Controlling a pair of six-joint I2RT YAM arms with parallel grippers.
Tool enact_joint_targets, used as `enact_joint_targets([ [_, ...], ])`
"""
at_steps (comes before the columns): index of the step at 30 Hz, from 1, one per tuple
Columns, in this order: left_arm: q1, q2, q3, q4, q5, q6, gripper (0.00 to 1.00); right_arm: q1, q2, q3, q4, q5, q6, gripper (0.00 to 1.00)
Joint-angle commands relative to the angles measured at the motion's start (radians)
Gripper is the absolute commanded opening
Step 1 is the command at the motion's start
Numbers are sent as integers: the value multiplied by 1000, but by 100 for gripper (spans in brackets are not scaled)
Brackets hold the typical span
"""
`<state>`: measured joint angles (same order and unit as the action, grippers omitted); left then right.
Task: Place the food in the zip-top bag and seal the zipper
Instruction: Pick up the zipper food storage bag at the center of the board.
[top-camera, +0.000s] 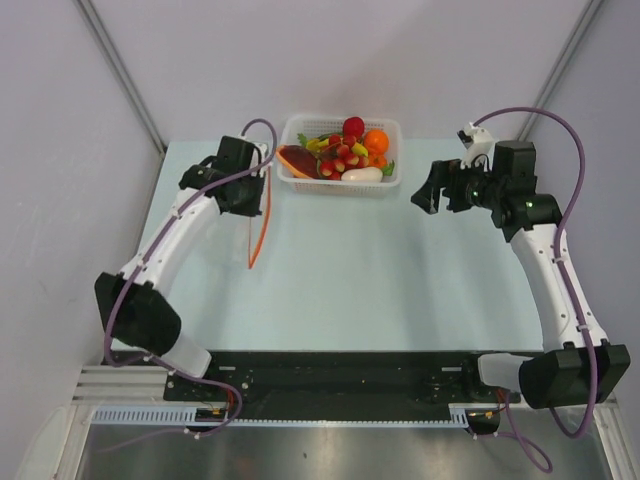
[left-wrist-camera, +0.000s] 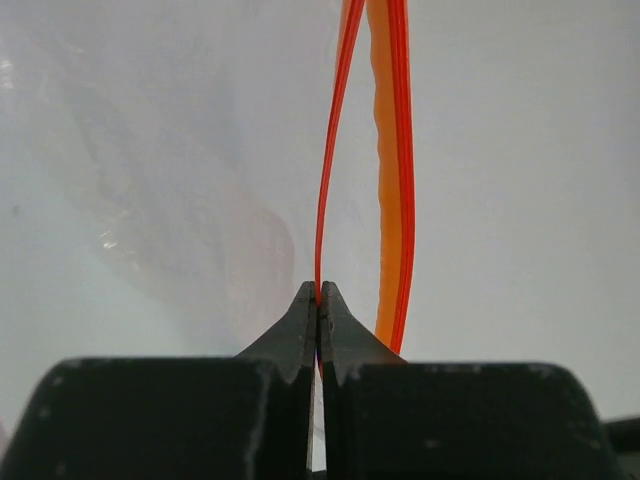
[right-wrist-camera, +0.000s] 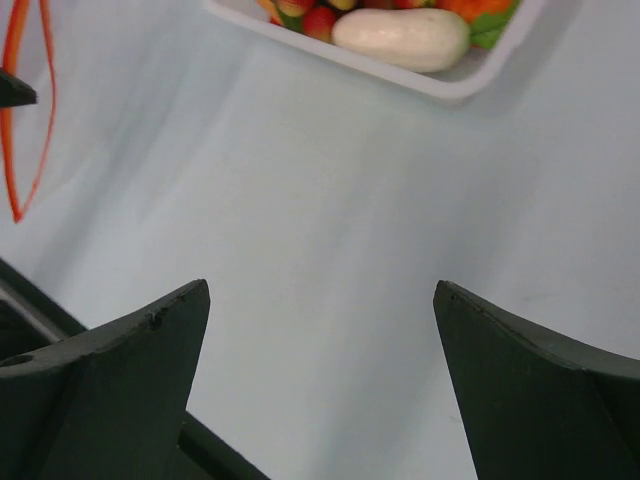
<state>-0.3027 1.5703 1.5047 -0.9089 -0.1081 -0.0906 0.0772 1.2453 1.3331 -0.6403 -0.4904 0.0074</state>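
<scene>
The clear zip-top bag (left-wrist-camera: 180, 200) hangs from my left gripper (top-camera: 262, 176), which is shut on one lip of its orange-red zipper (top-camera: 258, 235). In the left wrist view the pinched zipper lip (left-wrist-camera: 325, 170) runs up from the closed fingertips, and the other lip (left-wrist-camera: 395, 200) stands apart to its right, so the mouth gapes. The food (top-camera: 340, 152), a red-brown meat slab, red berries, an orange and a white piece, lies in the white basket (top-camera: 392, 180) at the back. My right gripper (top-camera: 432, 192) is open and empty, right of the basket, above the table.
The basket's corner with the white food piece (right-wrist-camera: 400, 38) shows at the top of the right wrist view, and the zipper loop (right-wrist-camera: 25, 120) at its left edge. Grey walls close in the table on the left, right and back.
</scene>
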Motion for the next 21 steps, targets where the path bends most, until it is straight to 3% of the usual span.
enact_joint_targets([
  [1,-91,-116,78,-41,235,-37,0,58,-29,83,-27,-93,100,100],
  [7,-281,-64,290,27,314,-50,0,81,-104,118,-42,-76,141,100],
  [16,-513,324,695,119,275,-169,0,82,-234,109,-90,30,190,99],
  [21,-591,428,810,180,317,-199,0,37,-291,106,-137,162,187,88],
])
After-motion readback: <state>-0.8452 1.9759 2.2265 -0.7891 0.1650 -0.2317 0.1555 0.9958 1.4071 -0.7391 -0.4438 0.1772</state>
